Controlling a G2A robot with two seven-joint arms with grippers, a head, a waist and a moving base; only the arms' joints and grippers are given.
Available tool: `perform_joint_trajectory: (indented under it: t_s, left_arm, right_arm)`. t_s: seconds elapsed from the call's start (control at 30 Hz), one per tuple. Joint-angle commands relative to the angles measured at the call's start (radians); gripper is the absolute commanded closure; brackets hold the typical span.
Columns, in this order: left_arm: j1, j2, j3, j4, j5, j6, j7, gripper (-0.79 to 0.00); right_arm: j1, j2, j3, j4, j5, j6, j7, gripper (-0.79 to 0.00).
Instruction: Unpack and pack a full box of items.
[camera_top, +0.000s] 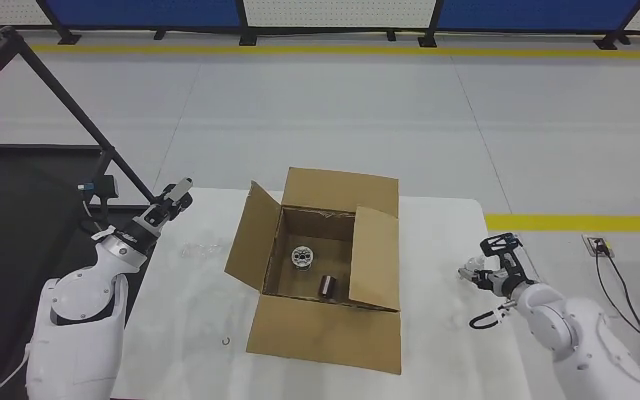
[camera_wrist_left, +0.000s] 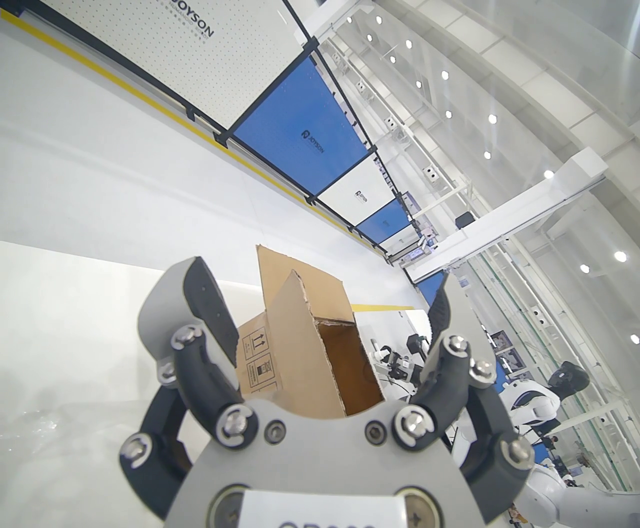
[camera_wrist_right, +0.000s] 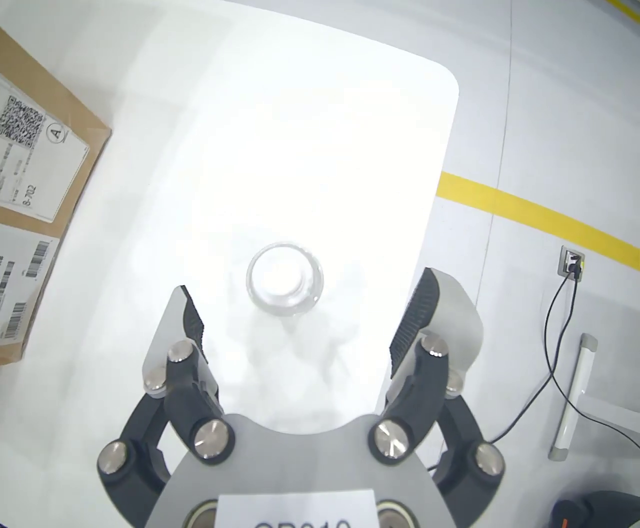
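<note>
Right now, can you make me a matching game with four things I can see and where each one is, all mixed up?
Things:
1. box
2. glass
3. dark item
4. silver item

Places:
a. on the table, right of the box
b. in the box, toward the back
c. mid-table, flaps open
d. in the box, toward the front

Pairs: 1-c, 2-a, 3-d, 4-b.
</note>
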Motion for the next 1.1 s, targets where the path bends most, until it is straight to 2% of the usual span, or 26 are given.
perform_joint_trajectory:
  t_s: [0.0,0.03,0.07,0.23,0.4,0.57,0.7,0.87,1.07]
  left_arm:
    - [0.0,0.0,0.0,0.0,0.0,0.0,0.0,-0.785]
    - [0.0,0.0,0.0,0.0,0.0,0.0,0.0,-0.785]
    - [0.0,0.0,0.0,0.0,0.0,0.0,0.0,-0.785]
    - [0.0,0.0,0.0,0.0,0.0,0.0,0.0,-0.785]
    - [0.0,0.0,0.0,0.0,0.0,0.0,0.0,-0.785]
    - [0.0,0.0,0.0,0.0,0.0,0.0,0.0,-0.785]
    - [0.0,0.0,0.0,0.0,0.0,0.0,0.0,-0.785]
    - [0.0,0.0,0.0,0.0,0.0,0.0,0.0,-0.785]
    - [0.0,0.0,0.0,0.0,0.0,0.0,0.0,-0.785]
  right_arm:
    - [0.026,-0.003,-0.013,0.039,0.012,-0.02,-0.001,-0.256]
    - [0.041,-0.005,-0.019,0.056,0.018,-0.033,0.001,-0.148]
    - [0.052,-0.006,-0.024,0.071,0.018,-0.041,-0.003,0.0]
    - [0.085,-0.009,-0.033,0.116,0.037,-0.103,-0.036,0.0]
    - [0.082,-0.004,-0.01,0.073,0.039,-0.132,-0.078,0.0]
    - [0.09,0.003,0.022,-0.087,0.034,-0.102,-0.048,0.0]
    - [0.145,0.0,-0.001,-0.249,0.039,-0.1,0.019,0.0]
    - [0.322,-0.025,-0.156,-0.306,0.024,-0.152,0.118,0.0]
    - [0.577,-0.099,-0.438,-0.183,0.079,-0.245,0.119,0.0]
